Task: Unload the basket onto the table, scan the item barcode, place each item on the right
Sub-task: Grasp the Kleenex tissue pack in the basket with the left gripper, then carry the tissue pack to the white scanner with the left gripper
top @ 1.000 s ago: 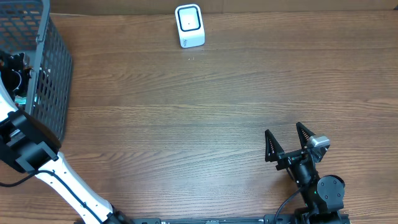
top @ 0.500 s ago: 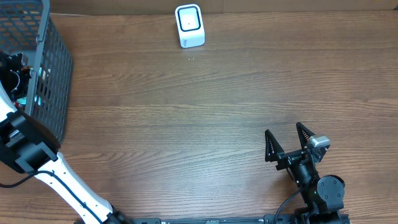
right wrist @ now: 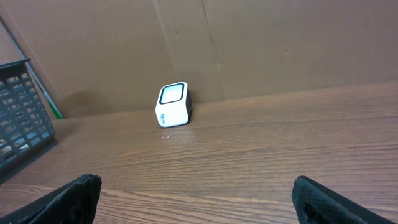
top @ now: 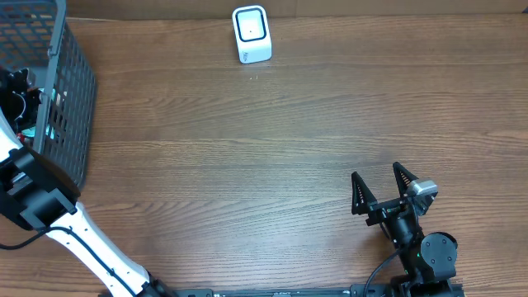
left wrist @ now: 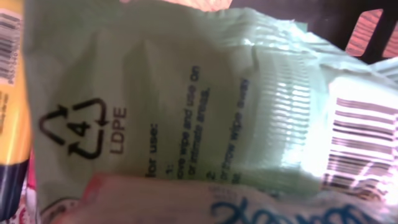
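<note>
A pale green plastic wipes pack [left wrist: 174,93] fills the left wrist view, pressed close to the camera, with a barcode [left wrist: 360,149] at its right end. My left gripper [top: 20,97] is down inside the grey plastic basket [top: 73,91] at the table's left edge. Its fingers do not show in either view, so its state and any hold are unclear. The white barcode scanner [top: 251,34] stands at the far edge of the table, also seen as the scanner [right wrist: 173,104] in the right wrist view. My right gripper [top: 382,188] is held above the table at the front right, open and empty.
A yellow item [left wrist: 11,93] with its own barcode lies left of the green pack. A pale pack with blue lettering [left wrist: 205,202] lies below it. The basket [right wrist: 22,124] shows at the left of the right wrist view. A brown cardboard wall backs the wooden table [top: 272,148].
The left wrist has shifted slightly inside the basket. The right arm and the scanner have not moved.
</note>
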`<action>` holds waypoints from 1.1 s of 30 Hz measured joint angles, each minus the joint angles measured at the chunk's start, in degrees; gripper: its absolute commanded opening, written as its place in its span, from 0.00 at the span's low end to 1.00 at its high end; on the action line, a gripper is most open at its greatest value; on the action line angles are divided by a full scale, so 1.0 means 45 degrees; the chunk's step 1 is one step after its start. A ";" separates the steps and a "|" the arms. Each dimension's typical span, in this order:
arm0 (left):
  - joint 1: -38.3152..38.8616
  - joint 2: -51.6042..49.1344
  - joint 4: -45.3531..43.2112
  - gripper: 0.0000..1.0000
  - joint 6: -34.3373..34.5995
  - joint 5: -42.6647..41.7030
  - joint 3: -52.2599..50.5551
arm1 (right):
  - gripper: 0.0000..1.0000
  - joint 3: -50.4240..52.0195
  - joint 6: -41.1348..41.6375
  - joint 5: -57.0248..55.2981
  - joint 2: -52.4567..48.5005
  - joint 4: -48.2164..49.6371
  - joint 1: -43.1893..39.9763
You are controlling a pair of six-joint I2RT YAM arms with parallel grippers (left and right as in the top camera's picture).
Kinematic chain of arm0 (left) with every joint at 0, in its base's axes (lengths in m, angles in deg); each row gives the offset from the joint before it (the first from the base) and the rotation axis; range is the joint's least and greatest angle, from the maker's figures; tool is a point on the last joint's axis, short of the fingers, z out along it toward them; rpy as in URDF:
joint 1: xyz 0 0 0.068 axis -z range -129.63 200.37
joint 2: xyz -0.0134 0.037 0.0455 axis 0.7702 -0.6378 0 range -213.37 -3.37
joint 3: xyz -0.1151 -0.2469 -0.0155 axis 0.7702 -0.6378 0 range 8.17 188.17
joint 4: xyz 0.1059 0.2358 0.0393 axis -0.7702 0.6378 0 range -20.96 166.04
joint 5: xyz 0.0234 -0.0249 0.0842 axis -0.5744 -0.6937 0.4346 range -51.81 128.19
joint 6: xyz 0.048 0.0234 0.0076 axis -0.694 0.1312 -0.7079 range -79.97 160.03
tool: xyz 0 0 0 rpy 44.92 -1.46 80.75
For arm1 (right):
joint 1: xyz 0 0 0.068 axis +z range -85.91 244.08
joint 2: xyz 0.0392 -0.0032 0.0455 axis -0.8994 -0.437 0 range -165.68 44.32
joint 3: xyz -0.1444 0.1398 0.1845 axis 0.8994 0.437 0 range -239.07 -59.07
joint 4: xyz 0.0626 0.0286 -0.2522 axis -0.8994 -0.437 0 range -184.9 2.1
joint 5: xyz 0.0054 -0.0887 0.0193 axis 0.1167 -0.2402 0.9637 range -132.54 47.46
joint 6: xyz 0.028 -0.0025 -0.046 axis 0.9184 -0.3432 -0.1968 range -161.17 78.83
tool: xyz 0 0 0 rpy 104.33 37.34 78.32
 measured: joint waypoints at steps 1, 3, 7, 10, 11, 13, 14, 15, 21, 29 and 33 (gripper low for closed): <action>0.0000 0.0097 -0.0015 0.37 0.0063 -0.0005 -0.0053 | 1.00 0.0000 0.0000 0.0000 0.0000 -0.0005 0.0000; 0.0000 0.0350 -0.0015 0.37 0.0180 0.0000 -0.0102 | 1.00 0.0000 -0.0005 0.0000 0.0000 -0.0005 0.0000; 0.0000 0.1243 -0.0155 0.38 0.0461 0.0000 -0.0107 | 1.00 0.0000 0.0005 0.0000 0.0000 0.0000 0.0000; 0.0000 0.2234 -0.0277 0.38 0.0758 -0.0005 -0.0112 | 1.00 0.0000 -0.0005 0.0000 0.0000 -0.0005 0.0000; 0.0000 0.2569 -0.0330 0.38 0.0840 -0.0005 -0.0117 | 1.00 0.0000 0.0000 0.0005 0.0000 -0.0005 0.0000; 0.0000 0.3356 -0.0505 0.38 0.1098 -0.0005 -0.0117 | 1.00 0.0000 -0.0005 0.0000 0.0000 0.0000 0.0000; 0.0000 0.3725 -0.0597 0.38 0.1209 0.0000 -0.0117 | 1.00 0.0000 0.0000 0.0000 0.0000 0.0000 0.0000; 0.0000 0.4129 -0.0699 0.39 0.1370 0.0000 -0.0117 | 1.00 0.0000 0.0005 -0.0010 0.0000 -0.0005 0.0000; 0.0005 0.6781 -0.1205 0.37 0.2463 0.0092 -0.0117 | 1.00 0.0000 0.0000 -0.0005 0.0000 0.0000 0.0000; 0.0612 0.9617 -0.0889 0.33 0.4313 -0.0126 -0.0112 | 1.00 0.0000 -0.0005 0.0000 0.0000 -0.0005 0.0000; 0.1739 1.0423 -0.0384 0.33 0.5124 -0.0345 -0.0112 | 1.00 0.0000 -0.0005 0.0000 0.0000 -0.0005 0.0000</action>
